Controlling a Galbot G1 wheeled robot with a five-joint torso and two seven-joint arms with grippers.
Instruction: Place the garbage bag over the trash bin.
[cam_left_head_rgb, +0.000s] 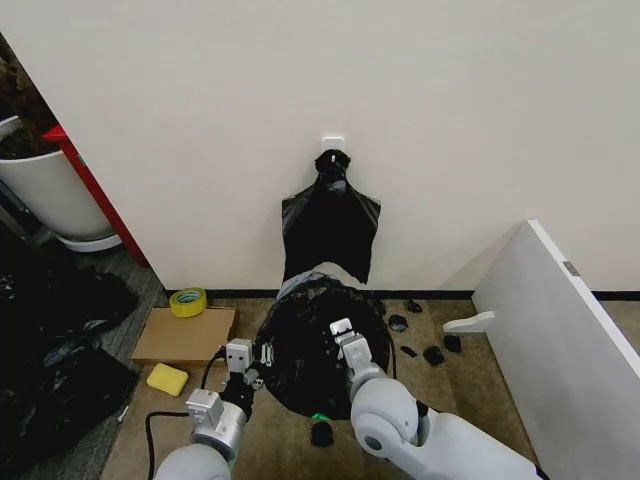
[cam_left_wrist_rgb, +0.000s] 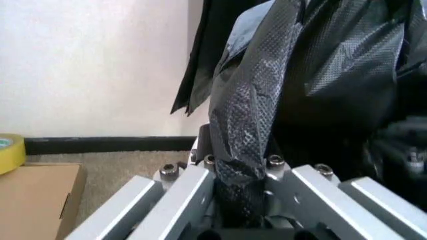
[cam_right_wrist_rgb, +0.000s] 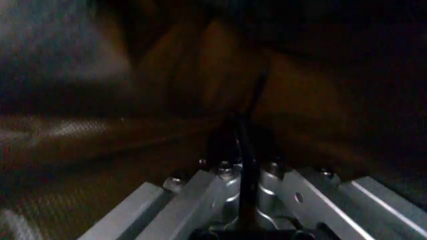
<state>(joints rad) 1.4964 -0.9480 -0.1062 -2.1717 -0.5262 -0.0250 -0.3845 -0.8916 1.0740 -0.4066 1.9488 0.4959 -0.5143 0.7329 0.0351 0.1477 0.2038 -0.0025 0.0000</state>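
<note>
A glossy, crinkled black plastic garbage bag (cam_left_head_rgb: 315, 340) drapes over a round bin on the carpet by the white wall, directly below a flat black bag (cam_left_head_rgb: 330, 228) hanging from a wall hook. No writing is legible. The left gripper (cam_left_head_rgb: 262, 357) pinches a bunched fold of the bag's left edge; the right gripper (cam_left_head_rgb: 340, 328) clamps its film from above.

The garbage bag (cam_left_head_rgb: 312, 345) is glossy black – up close in the left wrist view it has a fine dimpled grid texture with greyish shine. The flat bag on the wall hook (cam_left_head_rgb: 330, 232) is black too. Tape roll (cam_left_head_rgb: 188, 301) and sponge (cam_left_head_rgb: 167, 379) are both yellow, the cardboard box (cam_left_head_rgb: 185, 335) plain tan, carpet brownish, wall off-white – both grippers silver-grey metal.
</note>
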